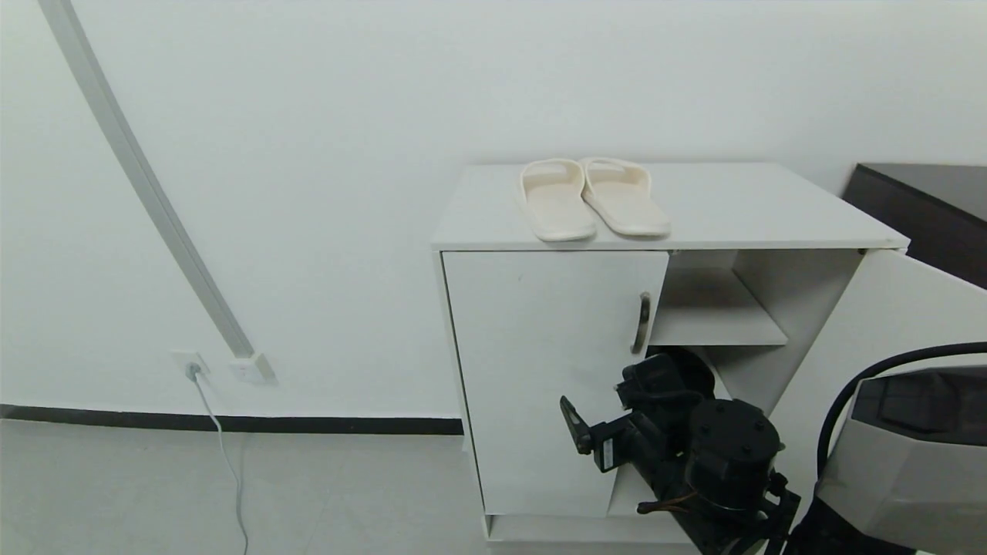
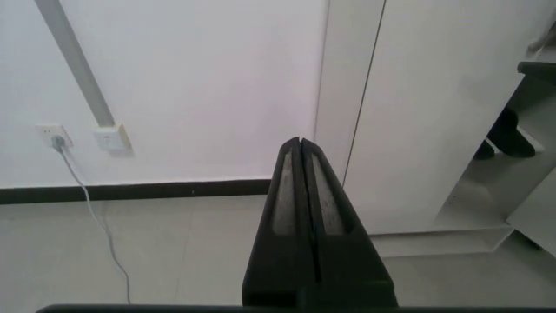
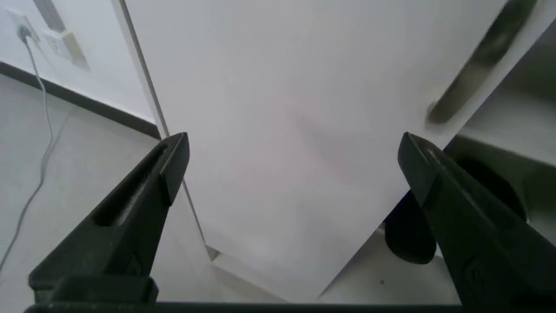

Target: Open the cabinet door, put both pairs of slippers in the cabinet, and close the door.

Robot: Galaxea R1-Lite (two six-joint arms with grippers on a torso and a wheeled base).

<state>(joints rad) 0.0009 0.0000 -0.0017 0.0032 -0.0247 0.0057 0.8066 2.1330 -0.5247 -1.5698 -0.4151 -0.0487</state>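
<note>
Right gripper [image 3: 295,146] with fingers spread wide, close before the shut left cabinet door [image 1: 551,370], door handle [image 1: 642,324] just above and rightward, open right door [image 1: 887,324] farther right, cream slippers [image 1: 590,196] higher up on the cabinet top [image 1: 740,204]; left gripper [image 2: 300,152] pressed together, off leftward.
</note>
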